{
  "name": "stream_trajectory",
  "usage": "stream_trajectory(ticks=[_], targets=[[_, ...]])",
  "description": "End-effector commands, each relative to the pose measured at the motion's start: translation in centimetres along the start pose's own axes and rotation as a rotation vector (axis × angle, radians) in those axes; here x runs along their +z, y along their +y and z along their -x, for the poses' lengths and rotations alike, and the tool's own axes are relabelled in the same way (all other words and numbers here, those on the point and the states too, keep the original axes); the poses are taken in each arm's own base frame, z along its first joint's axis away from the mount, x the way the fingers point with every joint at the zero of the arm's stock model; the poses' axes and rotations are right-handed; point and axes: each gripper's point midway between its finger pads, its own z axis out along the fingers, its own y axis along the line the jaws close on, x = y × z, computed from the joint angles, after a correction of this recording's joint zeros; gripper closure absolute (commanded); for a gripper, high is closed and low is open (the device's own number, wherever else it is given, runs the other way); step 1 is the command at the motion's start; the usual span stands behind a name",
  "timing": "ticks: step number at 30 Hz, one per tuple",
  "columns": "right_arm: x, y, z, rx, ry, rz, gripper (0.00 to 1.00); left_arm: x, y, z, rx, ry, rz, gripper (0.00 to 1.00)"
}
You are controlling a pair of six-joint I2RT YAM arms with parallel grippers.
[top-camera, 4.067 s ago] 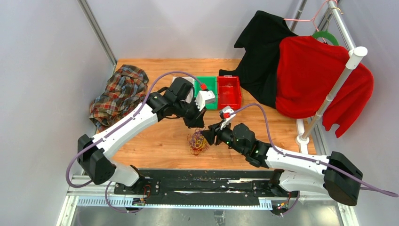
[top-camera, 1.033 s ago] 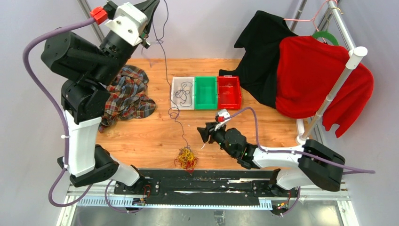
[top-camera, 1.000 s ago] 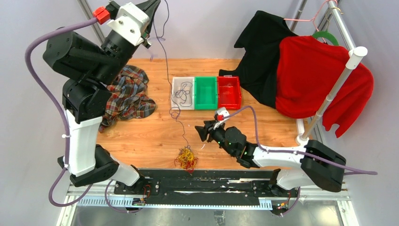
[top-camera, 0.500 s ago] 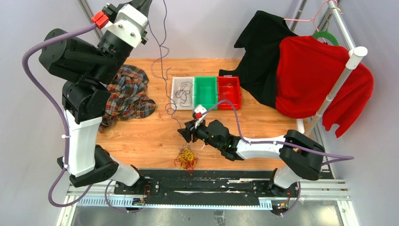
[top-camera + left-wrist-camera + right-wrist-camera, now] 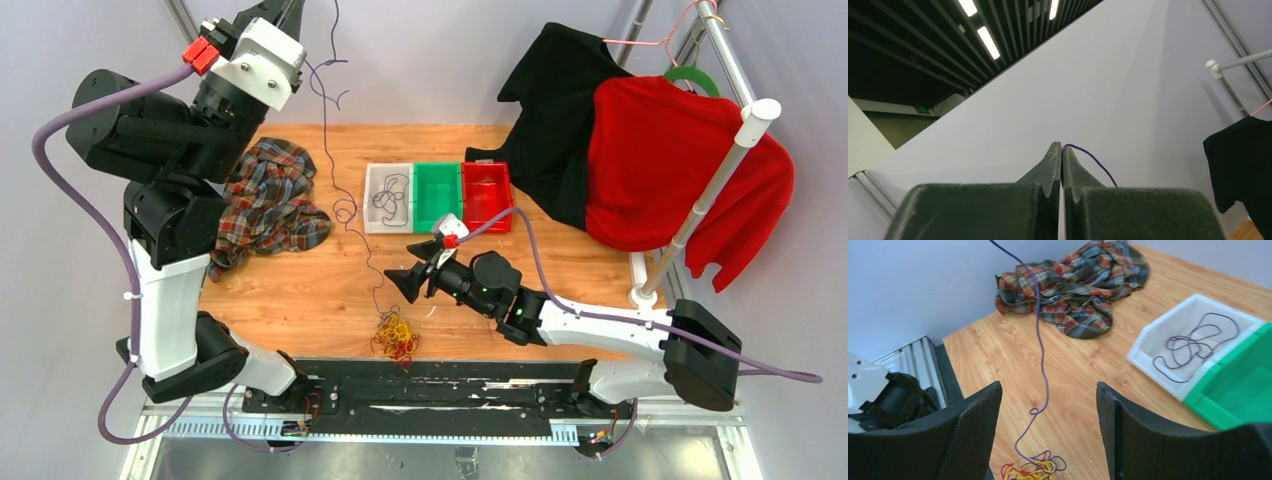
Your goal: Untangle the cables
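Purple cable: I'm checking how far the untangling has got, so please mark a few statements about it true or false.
1. The left tool is shut on the purple cable, raised high above the table. True.
2. The purple cable hangs free of the tangle. False: its lower end runs down into the yellow and red tangle on the table.
3. The right tool is shut on the purple cable. False: it is open, and the cable shows between its fingers, ungripped.
4. The white bin holds a loose cable. True.
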Motion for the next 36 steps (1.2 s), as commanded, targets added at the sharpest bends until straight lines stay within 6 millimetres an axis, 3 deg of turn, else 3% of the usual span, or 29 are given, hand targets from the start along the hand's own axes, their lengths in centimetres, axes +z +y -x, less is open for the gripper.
stream_trajectory(ticks=[1, 6, 9, 12, 16, 19, 20, 21, 30, 36], targets=[[0.9, 3.7, -0.1, -0.028, 0.042, 0.152, 0.31, -0.2, 0.9, 0.9, 0.005, -0.025, 0.033, 1.0], [3.3, 3.9, 0.1, -0.047, 0.04, 0.138, 0.3, -0.2, 0.9, 0.9, 0.007, -0.027, 0.031, 0.99], [5.2, 3.1, -0.8, -0.077, 0.069, 0.097, 0.3, -0.3, 1.2, 1.2, 0.008, -0.033, 0.039, 1.0], [6.6, 1.5, -2.1, -0.092, 0.092, 0.037, 0.4, -0.4, 1.4, 1.3, 0.017, -0.034, 0.041, 1.0], [6.6, 0.5, -3.9, -0.072, 0.12, -0.003, 0.59, -0.7, 2.0, 1.7, 0.032, -0.044, 0.056, 1.0], [5.7, -0.2, -5.6, -0.057, 0.146, -0.025, 0.78, -0.8, 2.4, 2.0, 0.047, -0.053, 0.066, 1.0], [5.2, -0.5, -6.4, -0.053, 0.161, -0.04, 0.92, -0.8, 2.6, 2.2, 0.053, -0.058, 0.072, 1.0], [4.7, -1.0, -7.0, -0.043, 0.174, -0.064, 0.98, -0.8, 2.7, 2.3, 0.062, -0.062, 0.078, 1.0], [-1.8, -6.9, -13.4, 0.016, 0.268, -0.297, 0.99, -0.3, 5.1, 3.1, 0.197, -0.081, 0.18, 1.0], [-5.6, -10.6, -15.1, 0.077, 0.276, -0.433, 0.99, 0.5, 6.6, 3.6, 0.327, -0.096, 0.271, 0.99]])
